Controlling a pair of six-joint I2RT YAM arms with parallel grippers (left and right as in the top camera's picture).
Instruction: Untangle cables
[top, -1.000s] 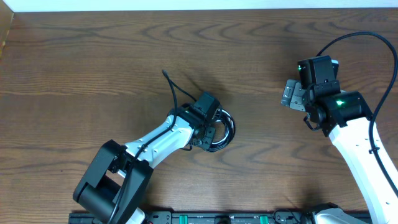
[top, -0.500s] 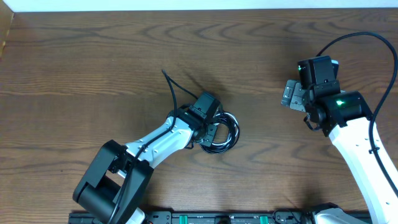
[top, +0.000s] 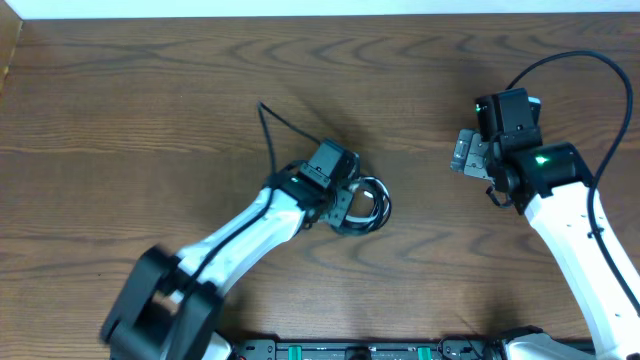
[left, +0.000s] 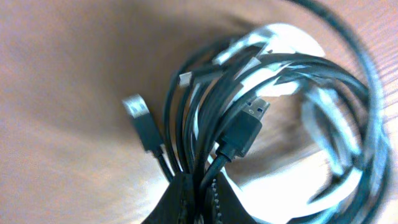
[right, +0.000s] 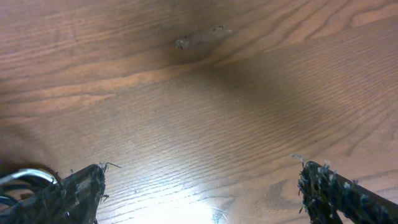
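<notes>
The cables (top: 365, 205) lie as a coiled tangle of thin black cords near the table's middle. In the left wrist view the bundle (left: 261, 118) shows black cords with USB plugs and a pale white cord among them. My left gripper (top: 340, 205) is shut on several strands of the bundle (left: 202, 199). My right gripper (top: 462, 155) is open and empty above bare table at the right (right: 199, 193). A bit of the coil shows at the right wrist view's left edge (right: 18, 180).
The wooden table (top: 150, 100) spreads all round. A black rail (top: 350, 350) runs along the front edge. The right arm's thick black wire (top: 590, 70) loops at the far right. A pale strip borders the table's back edge.
My left gripper has pulled the coiled bundle a little to the right and upward; the left arm's base link has swung. The right arm has barely moved.
</notes>
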